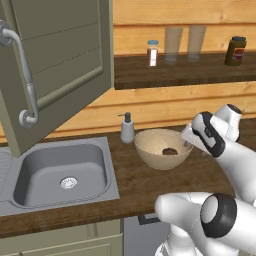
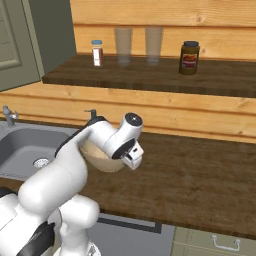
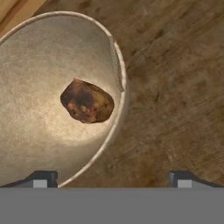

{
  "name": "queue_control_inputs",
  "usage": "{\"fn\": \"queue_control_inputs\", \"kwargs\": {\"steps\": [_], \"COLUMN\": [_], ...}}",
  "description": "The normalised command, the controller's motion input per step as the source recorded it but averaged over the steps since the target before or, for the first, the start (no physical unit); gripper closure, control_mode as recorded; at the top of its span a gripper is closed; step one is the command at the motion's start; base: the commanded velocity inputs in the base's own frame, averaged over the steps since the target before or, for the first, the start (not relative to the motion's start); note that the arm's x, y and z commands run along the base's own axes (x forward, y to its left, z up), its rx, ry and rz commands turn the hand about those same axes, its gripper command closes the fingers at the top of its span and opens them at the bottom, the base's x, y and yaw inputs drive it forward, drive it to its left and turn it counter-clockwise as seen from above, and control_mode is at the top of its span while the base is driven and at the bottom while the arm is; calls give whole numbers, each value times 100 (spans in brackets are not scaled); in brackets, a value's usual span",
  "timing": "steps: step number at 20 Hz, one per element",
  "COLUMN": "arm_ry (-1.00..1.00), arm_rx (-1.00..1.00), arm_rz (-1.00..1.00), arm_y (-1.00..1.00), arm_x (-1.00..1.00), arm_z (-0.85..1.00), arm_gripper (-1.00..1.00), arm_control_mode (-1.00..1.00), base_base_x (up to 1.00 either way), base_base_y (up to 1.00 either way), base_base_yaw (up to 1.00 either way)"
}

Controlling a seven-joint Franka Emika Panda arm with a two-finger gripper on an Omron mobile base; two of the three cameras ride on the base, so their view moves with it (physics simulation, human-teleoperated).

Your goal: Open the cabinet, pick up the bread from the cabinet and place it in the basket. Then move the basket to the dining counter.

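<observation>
The small dark-brown, rough, roundish bread lump [image 3: 87, 101] lies inside the wide pale-tan speckled bowl-shaped basket [image 3: 39, 52] on the dark wooden worktop [image 3: 175, 87]. Above the basket's rim, the two-finger gripper [image 3: 113, 178] stands wide, holding nothing.

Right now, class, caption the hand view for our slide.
Bread lies inside the basket; the open tool straddles its rim.

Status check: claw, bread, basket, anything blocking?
Claw open, empty, straddling the basket rim. Bread lying in basket, step done. Basket on sink worktop, not yet moved. Cabinet door open; nothing blocking the rim.
</observation>
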Motion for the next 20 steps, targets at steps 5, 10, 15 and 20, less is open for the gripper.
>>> {"fn": "queue_control_inputs", "kwargs": {"steps": [5,10,15,20], "arm_ry": [7,1,0,0], "arm_rx": [2,3,1,0], "arm_rz": [0,0,0,0], "arm_y": [18,14,7,10], "arm_x": [10,19,13,20], "arm_z": [-20,-26,-31,-28], "arm_gripper": [-100,-100,-100,-100], "arm_control_mode": [-100,-100,-100,-100], "base_base_x": [0,0,0,0], "base_base_y": [0,0,0,0], "base_base_yaw": [0,0,0,0]}}
